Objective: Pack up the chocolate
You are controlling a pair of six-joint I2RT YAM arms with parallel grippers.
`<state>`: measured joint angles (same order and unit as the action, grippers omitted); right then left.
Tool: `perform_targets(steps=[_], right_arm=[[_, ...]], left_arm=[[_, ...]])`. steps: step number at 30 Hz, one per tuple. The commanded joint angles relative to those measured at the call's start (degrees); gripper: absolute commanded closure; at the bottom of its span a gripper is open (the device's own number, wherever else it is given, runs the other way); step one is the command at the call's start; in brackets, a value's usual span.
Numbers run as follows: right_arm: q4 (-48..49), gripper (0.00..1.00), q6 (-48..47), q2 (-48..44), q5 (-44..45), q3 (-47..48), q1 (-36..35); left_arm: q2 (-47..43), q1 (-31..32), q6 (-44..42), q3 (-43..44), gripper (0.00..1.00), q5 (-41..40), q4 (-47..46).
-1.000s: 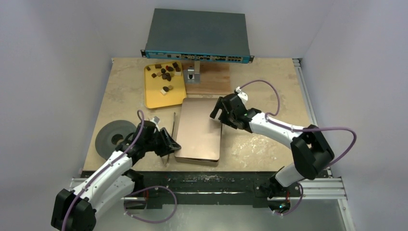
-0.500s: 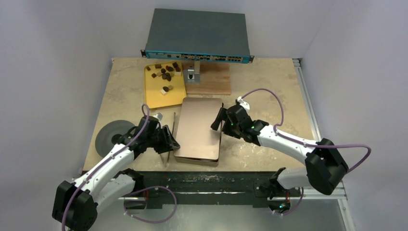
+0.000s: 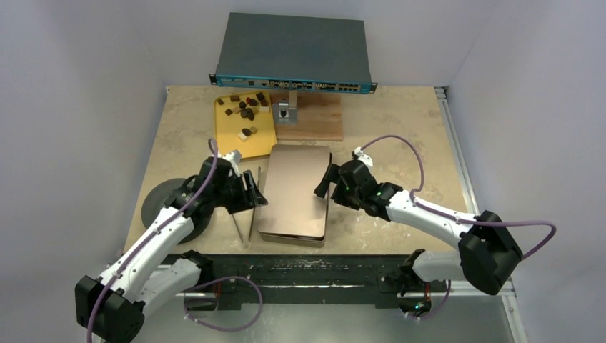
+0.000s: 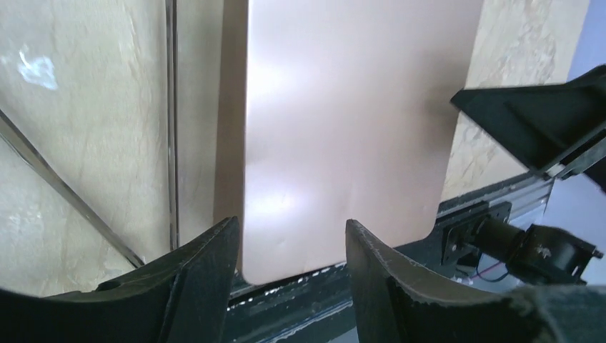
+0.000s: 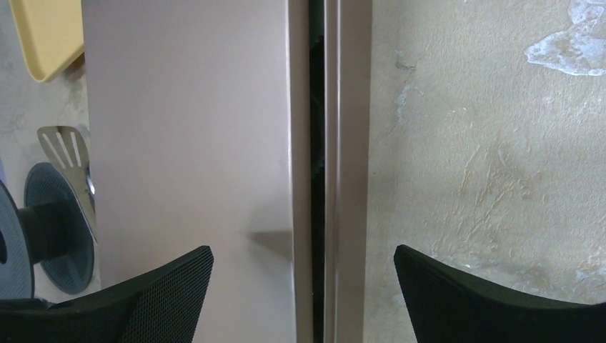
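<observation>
A: Where is the chocolate found?
B: The small brown and tan chocolate pieces (image 3: 245,108) are scattered on the flat yellow tray (image 3: 234,146), beyond the copper-brown rectangular lid (image 3: 296,193).
A: And the 2 claws?
B: The left gripper (image 4: 291,225) and right gripper (image 5: 304,251) are both seen released at the lid's 2 long edges; nothing is grasped.

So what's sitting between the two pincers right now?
The brown lidded box: in the top view the left pincer stands at its left edge and the right pincer at its right edge.
</observation>
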<state>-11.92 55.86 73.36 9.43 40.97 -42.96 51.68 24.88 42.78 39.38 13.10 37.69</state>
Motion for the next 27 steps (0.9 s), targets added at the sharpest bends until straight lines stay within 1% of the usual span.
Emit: perform_targets(steps=[1, 5, 8, 11, 13, 15, 22, 27], right_arm=[[2.21, 0.05, -0.98, -0.59, 0.09, 2.71, 0.59], [5.84, 0.04, -2.64, 0.78, -1.92, 2.5, 3.57], [10.08, 0.04, -3.99, 1.91, -5.49, 2.13, 7.14], [12.72, 0.05, -4.96, 3.79, -6.75, 3.16, 9.25], [14.37, 0.07, -5.09, 5.27, -7.75, 3.64, 10.42], [16.48, 0.09, -5.12, 6.71, -9.11, 3.68, 11.69], [19.39, 0.16, -5.82, 11.36, -9.2, 5.96, 13.71], [20.15, 0.2, -6.02, 14.58, -10.44, 7.59, 14.13]], left_arm=[[3.03, -1.19, -1.81, 7.11, 0.44, -5.08, 0.84], [10.12, -5.57, -1.37, 11.08, 0.51, -6.7, -3.38], [17.8, -8.13, -1.25, 14.68, 0.59, -7.12, -5.75], [24.16, -9.4, -0.68, 17.9, 0.67, -8.22, -7.66], [28.49, -9.82, -0.31, 20.29, 0.73, -8.22, -8.21], [32.64, -9.94, -0.04, 22.65, 0.77, -7.89, -8.42], [41.82, -9.94, 0.88, 28.5, 0.79, -7.6, -8.51], [45.79, -9.94, 0.56, 31.73, 0.79, -7.03, -8.44]])
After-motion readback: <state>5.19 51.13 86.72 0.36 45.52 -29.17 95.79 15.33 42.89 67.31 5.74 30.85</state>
